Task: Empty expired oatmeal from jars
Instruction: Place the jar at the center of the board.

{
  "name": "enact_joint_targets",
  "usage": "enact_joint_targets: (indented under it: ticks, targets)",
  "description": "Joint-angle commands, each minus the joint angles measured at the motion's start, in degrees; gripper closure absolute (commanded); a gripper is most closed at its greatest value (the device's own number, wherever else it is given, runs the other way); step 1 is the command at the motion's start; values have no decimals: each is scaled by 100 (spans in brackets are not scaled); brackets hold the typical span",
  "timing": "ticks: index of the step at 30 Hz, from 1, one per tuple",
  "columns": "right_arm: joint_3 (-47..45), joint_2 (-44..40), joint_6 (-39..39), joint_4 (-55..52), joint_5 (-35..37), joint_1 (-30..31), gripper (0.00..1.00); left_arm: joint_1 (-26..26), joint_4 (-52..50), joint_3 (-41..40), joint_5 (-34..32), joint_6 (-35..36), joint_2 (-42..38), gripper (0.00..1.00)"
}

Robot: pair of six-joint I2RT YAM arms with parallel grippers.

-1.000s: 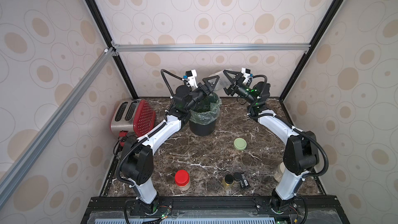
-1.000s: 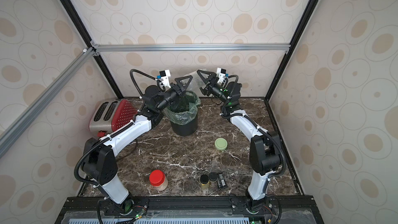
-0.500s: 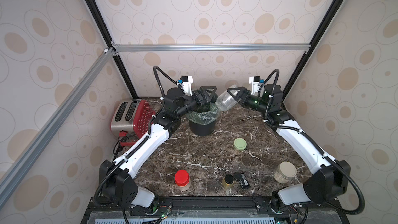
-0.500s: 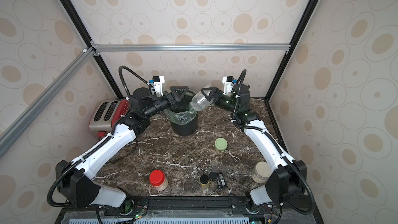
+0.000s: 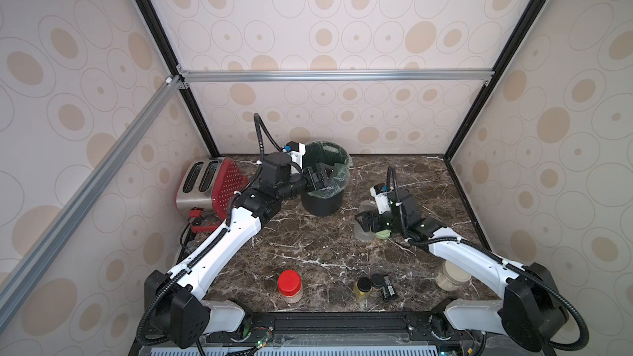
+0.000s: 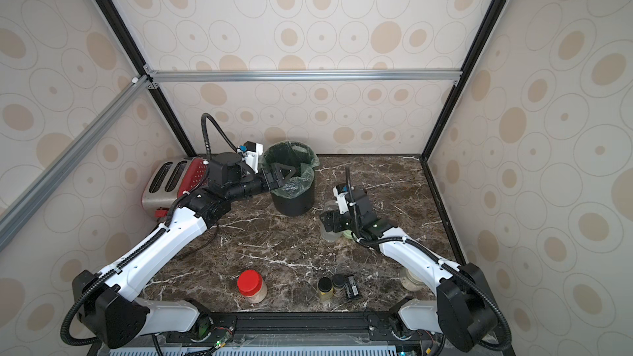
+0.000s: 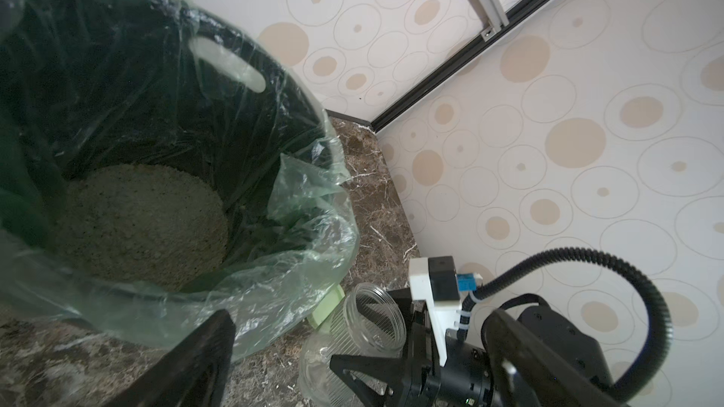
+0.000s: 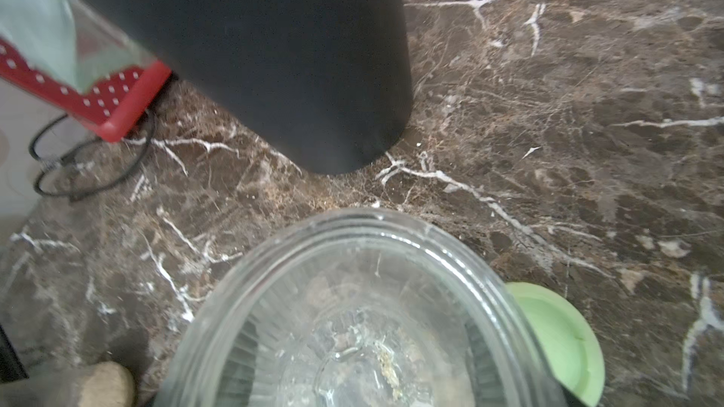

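right hand (image 5: 364,225) clamped on jar (image 8: 352,326), left hand (image 5: 325,176) apart at bin (image 5: 322,205), oatmeal (image 7: 137,221) inside

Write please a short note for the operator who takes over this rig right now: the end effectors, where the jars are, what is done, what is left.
The left end effector is open and empty, at the rim of the black bin.
The right end effector is shut on the emptied jar, upright and low at the table, beside the pale green lid.
Done: one jar emptied; its oatmeal lies in the bin.
Left: the red-lidded jar and the beige-lidded jar, both at the front, closed and filled. The beige one is partly under the right arm.
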Motion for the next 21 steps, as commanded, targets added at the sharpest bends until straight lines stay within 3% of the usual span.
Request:
enact_joint_targets:
  ticks: [1, 9, 21]
  targets:
    - [-362, -33, -639, 1542, 405, 96, 75, 57, -154, 12, -8, 204, -60, 1]
    - [-1133, 400, -1131, 3020, 914, 447, 76, 72, -232, 103, -26, 329, 34, 1]
    - [-1568, 829, -1093, 3803, 1800, 447, 76, 83, -312, 197, -131, 419, -4, 1]
